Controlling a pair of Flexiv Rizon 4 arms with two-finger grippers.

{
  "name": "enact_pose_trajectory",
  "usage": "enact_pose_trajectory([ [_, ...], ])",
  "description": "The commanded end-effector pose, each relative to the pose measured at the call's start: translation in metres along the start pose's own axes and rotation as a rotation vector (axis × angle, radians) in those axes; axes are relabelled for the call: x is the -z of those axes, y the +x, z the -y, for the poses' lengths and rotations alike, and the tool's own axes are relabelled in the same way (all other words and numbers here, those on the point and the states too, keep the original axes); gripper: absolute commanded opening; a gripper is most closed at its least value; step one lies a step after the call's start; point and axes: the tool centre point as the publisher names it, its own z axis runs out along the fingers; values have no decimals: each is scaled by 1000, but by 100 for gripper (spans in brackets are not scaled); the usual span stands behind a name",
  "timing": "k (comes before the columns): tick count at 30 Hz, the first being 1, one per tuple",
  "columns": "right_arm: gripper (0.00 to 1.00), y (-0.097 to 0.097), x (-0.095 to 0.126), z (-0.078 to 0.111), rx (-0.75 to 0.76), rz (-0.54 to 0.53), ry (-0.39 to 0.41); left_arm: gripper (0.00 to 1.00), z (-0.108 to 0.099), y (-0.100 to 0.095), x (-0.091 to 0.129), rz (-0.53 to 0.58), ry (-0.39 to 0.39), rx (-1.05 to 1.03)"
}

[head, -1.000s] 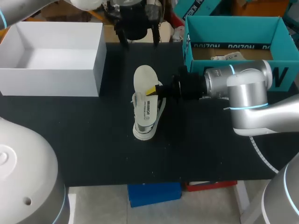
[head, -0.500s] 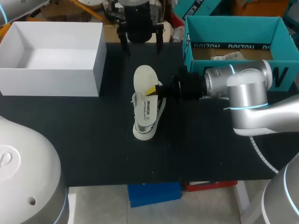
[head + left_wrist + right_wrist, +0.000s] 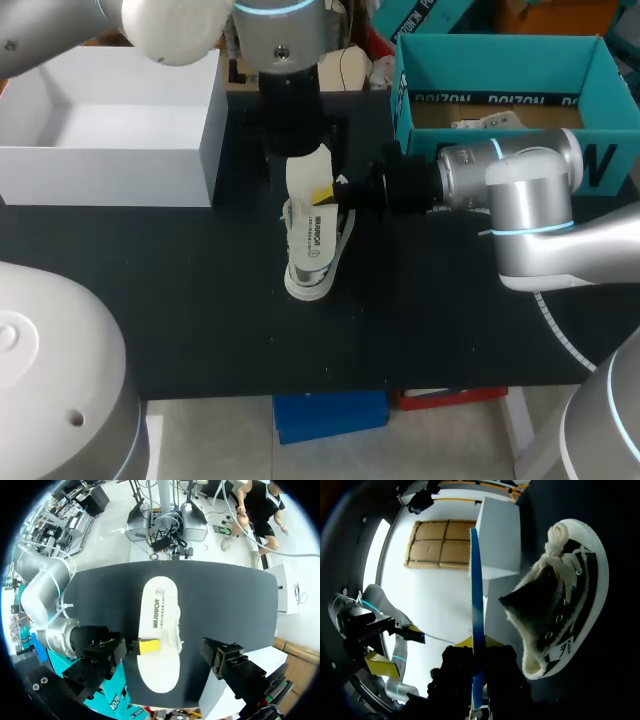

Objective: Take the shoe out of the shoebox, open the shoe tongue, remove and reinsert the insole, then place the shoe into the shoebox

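Observation:
A black sneaker (image 3: 315,255) lies on the black table (image 3: 180,300), its laces (image 3: 178,630) showing under the insole. The white printed insole (image 3: 306,172) is held flat above the shoe, with my right gripper (image 3: 328,193) shut on its side. In the right wrist view the insole (image 3: 476,605) shows its blue edge between the yellow tips (image 3: 465,642), and the shoe (image 3: 560,605) lies beside it. My left gripper (image 3: 297,140) hangs over the insole's far end. In its own view the left gripper (image 3: 164,655) stands open, its fingers (image 3: 107,650) on either side of the insole (image 3: 159,625) without touching it.
A white open box (image 3: 110,120) stands at the back left, close to the left arm. The teal shoebox (image 3: 500,80) stands at the back right, behind my right arm. The table's front half holds nothing but the shoe.
My left arm has come forward from the table's back edge and now hangs over the insole's far end. The right arm, insole and shoe have not moved.

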Motion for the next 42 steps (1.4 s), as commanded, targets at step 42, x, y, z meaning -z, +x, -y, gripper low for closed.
enact_pose_trajectory([
  [42,0,1,0,0,-1,4,0,100,31,45,-29,757,-93,-56],
])
